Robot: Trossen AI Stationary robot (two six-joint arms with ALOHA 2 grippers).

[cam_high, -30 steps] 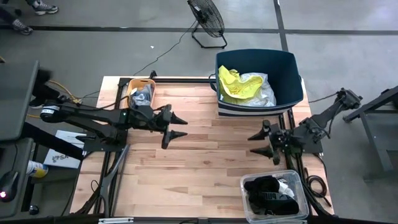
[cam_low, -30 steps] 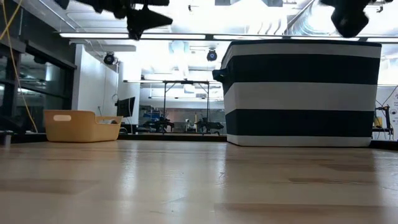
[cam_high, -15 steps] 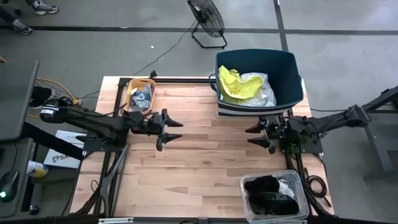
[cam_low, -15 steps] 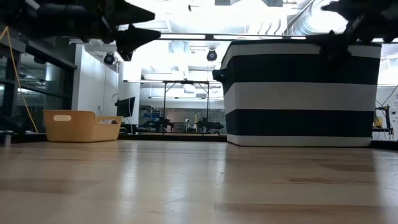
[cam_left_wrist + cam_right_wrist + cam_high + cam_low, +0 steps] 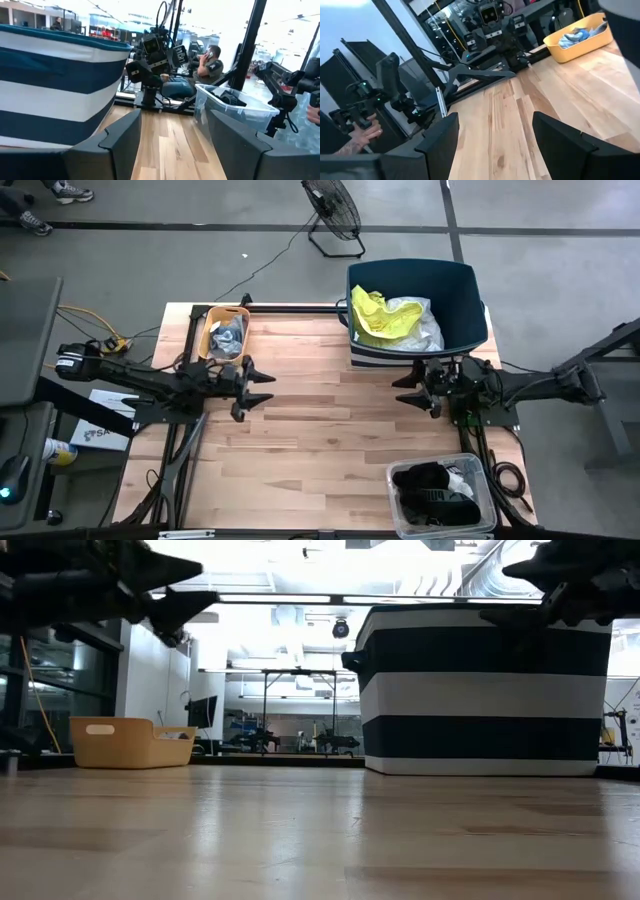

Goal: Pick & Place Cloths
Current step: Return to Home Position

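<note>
Cloths [image 5: 398, 322] touch neither gripper: the left gripper [image 5: 262, 387] and right gripper [image 5: 404, 391] hover with jaws apart above the table [image 5: 330, 430]. Yellow and white pieces fill the navy tub [image 5: 462, 285], dark ones the clear bin [image 5: 482, 475], and what seem to be socks the yellow tray [image 5: 210, 325].

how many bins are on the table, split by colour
navy striped tub: 1
yellow bin: 1
clear bin: 1
total: 3
</note>
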